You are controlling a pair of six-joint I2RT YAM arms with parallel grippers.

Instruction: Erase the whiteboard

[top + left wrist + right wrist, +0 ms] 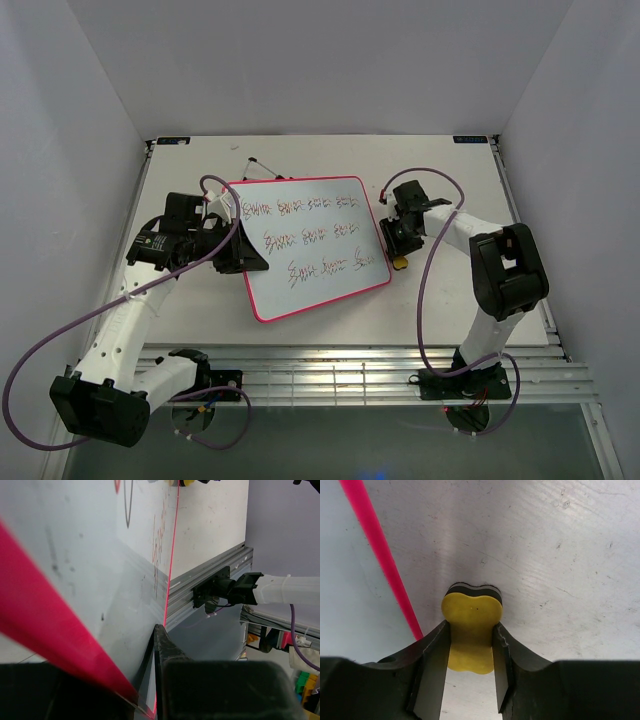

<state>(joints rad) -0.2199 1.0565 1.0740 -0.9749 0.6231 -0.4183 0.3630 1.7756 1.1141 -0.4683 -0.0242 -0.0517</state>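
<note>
The whiteboard point(312, 247) lies askew in the middle of the table, pink-bordered, with three rows of dark handwriting. My left gripper point(238, 252) is at its left edge and shut on that edge. In the left wrist view the pink border point(45, 630) runs between the jaws, and one black finger point(162, 650) presses the board's face. My right gripper point(398, 248) is just off the board's right edge, closing on the small yellow sponge eraser point(400, 264). In the right wrist view the eraser point(471, 607) sits between both fingers, on the table beside the pink border point(375, 545).
The white table point(450, 170) is enclosed by white walls on three sides. A ribbed aluminium rail point(380, 375) runs along its near edge. A thin wire-like piece point(258, 166) lies behind the board's far left corner. The right arm's base point(220, 587) shows in the left wrist view.
</note>
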